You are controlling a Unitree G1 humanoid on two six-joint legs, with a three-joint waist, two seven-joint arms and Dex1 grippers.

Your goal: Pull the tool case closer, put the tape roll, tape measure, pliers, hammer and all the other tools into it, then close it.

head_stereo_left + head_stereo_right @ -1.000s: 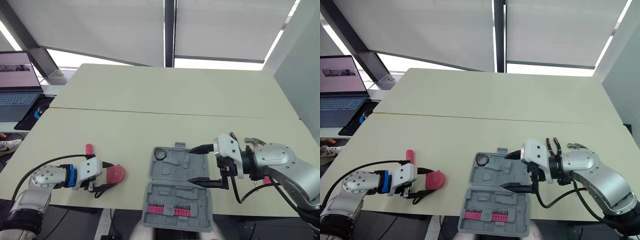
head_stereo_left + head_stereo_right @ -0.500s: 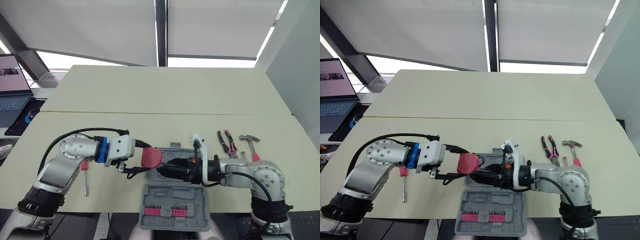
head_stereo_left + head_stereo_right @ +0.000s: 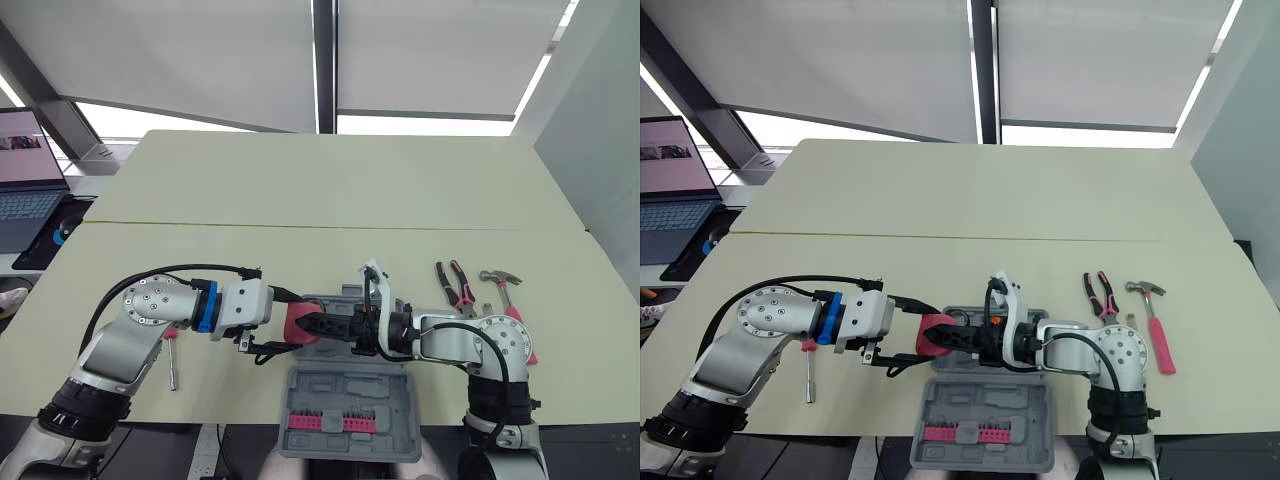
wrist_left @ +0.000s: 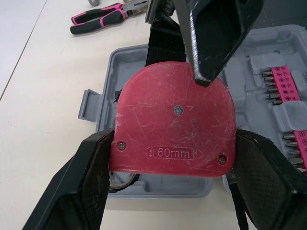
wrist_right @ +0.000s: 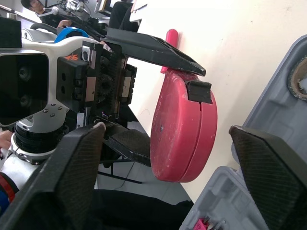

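My left gripper [image 3: 292, 327] is shut on the red tape measure [image 3: 299, 323], holding it just above the left end of the open grey tool case [image 3: 350, 392]. In the left wrist view the tape measure [image 4: 175, 127] sits flat between the black fingers [image 4: 86, 187]. My right gripper [image 3: 318, 325] reaches across the case from the right, open, and one fingertip [image 4: 216, 38] overlaps the tape measure's far edge. The tape roll [image 5: 300, 79] lies in a corner pocket of the case. Pink-handled pliers [image 3: 452, 283] and a hammer [image 3: 505, 296] lie to the right of the case.
A pink-handled screwdriver [image 3: 171, 350] lies on the table [image 3: 330, 200] left of the case, under my left arm. A row of pink bits [image 3: 328, 422] sits in the case's near half, close to the table's front edge. A laptop [image 3: 25, 170] stands far left.
My left gripper carried the tape measure from the table's left to over the case. My right gripper swung left across the case to meet it. The camera view shifted too.
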